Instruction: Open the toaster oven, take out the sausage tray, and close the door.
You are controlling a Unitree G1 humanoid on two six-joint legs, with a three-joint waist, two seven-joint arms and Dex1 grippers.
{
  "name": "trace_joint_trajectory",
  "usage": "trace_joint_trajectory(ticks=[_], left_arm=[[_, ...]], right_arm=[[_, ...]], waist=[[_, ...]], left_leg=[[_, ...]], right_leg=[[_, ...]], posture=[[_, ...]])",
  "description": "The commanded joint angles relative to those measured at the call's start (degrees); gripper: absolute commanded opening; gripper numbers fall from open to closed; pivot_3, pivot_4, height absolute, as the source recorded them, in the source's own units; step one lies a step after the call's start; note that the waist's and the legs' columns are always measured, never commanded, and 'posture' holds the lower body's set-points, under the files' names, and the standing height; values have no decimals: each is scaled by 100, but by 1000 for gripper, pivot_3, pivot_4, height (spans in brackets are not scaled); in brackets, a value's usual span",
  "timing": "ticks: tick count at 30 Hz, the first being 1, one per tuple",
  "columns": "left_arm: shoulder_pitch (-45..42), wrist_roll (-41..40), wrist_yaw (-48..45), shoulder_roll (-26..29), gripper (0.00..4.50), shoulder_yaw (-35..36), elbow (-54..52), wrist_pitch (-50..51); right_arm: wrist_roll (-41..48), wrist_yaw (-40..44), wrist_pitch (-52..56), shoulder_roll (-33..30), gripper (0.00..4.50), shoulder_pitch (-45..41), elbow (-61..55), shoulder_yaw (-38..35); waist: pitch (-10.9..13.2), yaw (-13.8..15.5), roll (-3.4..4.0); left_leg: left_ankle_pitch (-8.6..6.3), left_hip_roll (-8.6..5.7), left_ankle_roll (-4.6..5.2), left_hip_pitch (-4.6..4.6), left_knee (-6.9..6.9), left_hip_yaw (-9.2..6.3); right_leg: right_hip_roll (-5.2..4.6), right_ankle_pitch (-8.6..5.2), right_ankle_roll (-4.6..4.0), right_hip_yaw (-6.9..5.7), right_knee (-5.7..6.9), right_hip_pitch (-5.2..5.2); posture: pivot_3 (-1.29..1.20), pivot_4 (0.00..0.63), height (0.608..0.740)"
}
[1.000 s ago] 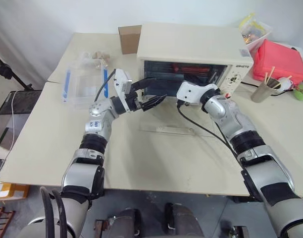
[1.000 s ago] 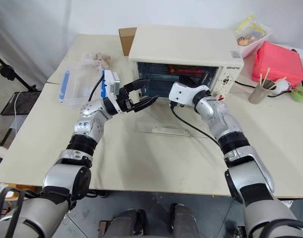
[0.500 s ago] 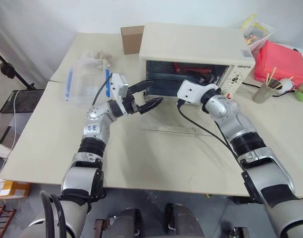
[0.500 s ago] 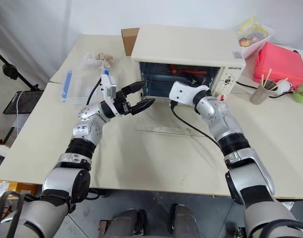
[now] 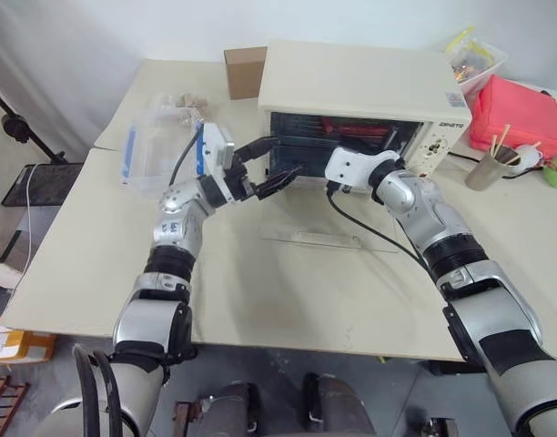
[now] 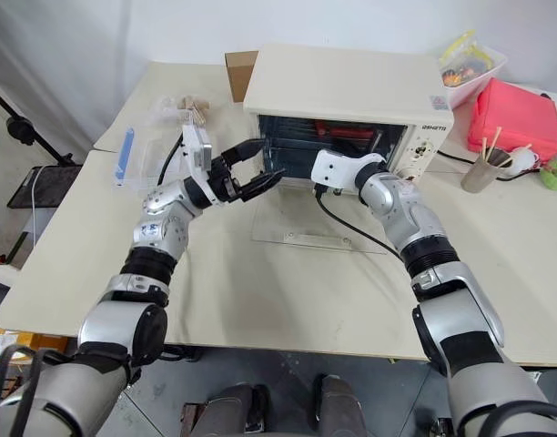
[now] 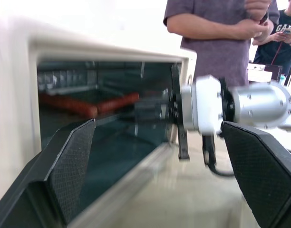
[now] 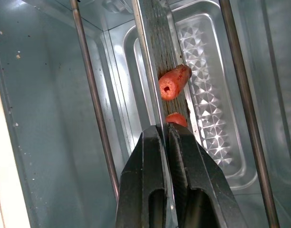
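I see the cream-white toaster oven (image 5: pixel 360 86) standing at the back of the table, its control panel with knobs on my right. Its clear glass door (image 5: pixel 310 223) lies folded down flat on the tabletop in front of the open cavity. Inside, the silver sausage tray (image 8: pixel 202 85) sits in the cavity, its edge toward me, with reddish-brown sausages (image 8: pixel 174 81) lying on it.
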Motion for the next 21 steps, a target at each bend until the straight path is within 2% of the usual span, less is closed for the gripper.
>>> trace_joint_trajectory(ticks=[1,5,8,15,21], left_arm=[[-375,69,82,11,4500,108,390,-85],[-616,52,36,-1,4500,200,729,-38],[-785,93,64,13,4500,239,990,-94],[-975,157,13,55,4500,348,1372,-140],[-858,133,-123,128,4500,449,1373,-52]], right_arm=[[130,-25,-211,-126,12,28,-549,-120],[161,232,-293,-303,12,266,-1077,-139],[264,584,-244,-506,12,681,-1880,-224],[445,1391,298,-950,12,2127,-4149,-648],[426,1774,669,-1120,12,3289,-5650,-987]], waist=[[0,0,0],[0,7,0],[0,12,0],[0,34,0],[0,52,0]], left_leg=[[0,0,0,0,1,0],[0,0,0,-1,5,-3],[0,-1,0,-7,10,-4],[-1,0,0,-7,22,-3],[-1,0,1,-6,37,-1]], right_leg=[[0,0,0,0,0,0],[0,0,0,-6,6,0],[0,0,0,-13,5,-1],[1,0,0,-49,10,0],[2,0,0,-48,25,-1]], posture=[[0,150,740],[0,150,740],[0,150,740],[0,150,740],[0,150,740]])
